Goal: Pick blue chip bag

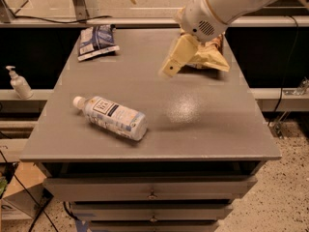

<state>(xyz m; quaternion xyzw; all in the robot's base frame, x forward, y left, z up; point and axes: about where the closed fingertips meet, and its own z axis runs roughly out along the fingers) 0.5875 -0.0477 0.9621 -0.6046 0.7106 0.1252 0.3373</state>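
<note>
While I read this scene from the front edge backward, the drawers (pixel 152 187) come first, stacked under the grey table (pixel 207 139), with a cardboard box (pixel 19 192) on the floor off at 8 o'clock. On the top itself, the nearest thing is the bottle (pixel 112 117), lying on its side at about 8 o'clock from the table's centre, its white cap pointing toward 10 o'clock and its label facing up. Past the centre, at roughly 1 o'clock, my gripper (pixel 173 67) hangs over the surface on the end of the white arm (pixel 217 8), which reaches in from the top right. The tan gripper tip slants down toward 7 o'clock and looks smeared, so I cannot tell whether it is parted or closed. Just behind it, at 1 o'clock and near the table's right edge, lies the tan bag (pixel 212 61), partly hidden by the arm. The blue bag (pixel 96 41) lies flat in the far left corner, at 11 o'clock, crinkled, with light label patches showing. It is well apart from the gripper, with bare tabletop between them. Off the table at 9 o'clock, a soap dispenser (pixel 19 83) stands upright on a lower ledge. A metal rail (pixel 145 21) runs along the back.
</note>
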